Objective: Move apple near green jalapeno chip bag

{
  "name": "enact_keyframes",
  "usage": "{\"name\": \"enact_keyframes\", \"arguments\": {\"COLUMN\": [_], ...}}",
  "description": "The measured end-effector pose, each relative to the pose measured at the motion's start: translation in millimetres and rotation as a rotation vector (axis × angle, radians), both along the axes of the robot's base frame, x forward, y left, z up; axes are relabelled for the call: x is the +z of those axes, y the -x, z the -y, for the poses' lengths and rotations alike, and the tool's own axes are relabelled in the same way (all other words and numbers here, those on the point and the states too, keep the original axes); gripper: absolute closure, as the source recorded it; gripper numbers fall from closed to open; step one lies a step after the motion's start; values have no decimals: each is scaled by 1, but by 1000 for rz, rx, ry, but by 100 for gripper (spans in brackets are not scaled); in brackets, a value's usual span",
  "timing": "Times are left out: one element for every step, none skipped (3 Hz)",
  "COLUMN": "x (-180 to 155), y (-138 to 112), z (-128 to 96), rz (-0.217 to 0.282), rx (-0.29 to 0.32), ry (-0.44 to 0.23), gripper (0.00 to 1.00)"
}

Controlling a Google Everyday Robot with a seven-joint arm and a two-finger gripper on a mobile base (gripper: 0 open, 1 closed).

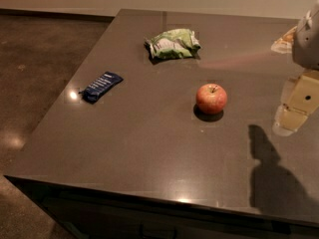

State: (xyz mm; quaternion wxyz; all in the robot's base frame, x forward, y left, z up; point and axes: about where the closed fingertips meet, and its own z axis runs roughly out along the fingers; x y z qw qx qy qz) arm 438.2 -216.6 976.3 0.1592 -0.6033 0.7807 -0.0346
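Observation:
The red apple (pixel 211 98) with yellowish patches and a short stem stands upright on the dark table (pixel 149 148), right of centre. The light green and white jalapeno chip bag (pixel 173 44) lies wrinkled at the back middle of the table, well apart from the apple. My gripper (pixel 294 116) hangs at the right edge of the view, above the table and to the right of the apple, not touching it. It holds nothing that I can see.
A flat dark blue packet (pixel 101 86) lies at the table's left side. The table's left edge drops to a brown floor (pixel 35 59). The arm's shadow (pixel 271 178) falls on the front right.

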Motion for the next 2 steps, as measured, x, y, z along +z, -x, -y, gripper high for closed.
{"name": "enact_keyframes", "arguments": {"x": [0, -11], "y": [0, -20], "z": [0, -10], "rz": [0, 2], "rx": [0, -10], "ry": [0, -26], "gripper": [0, 0]}}
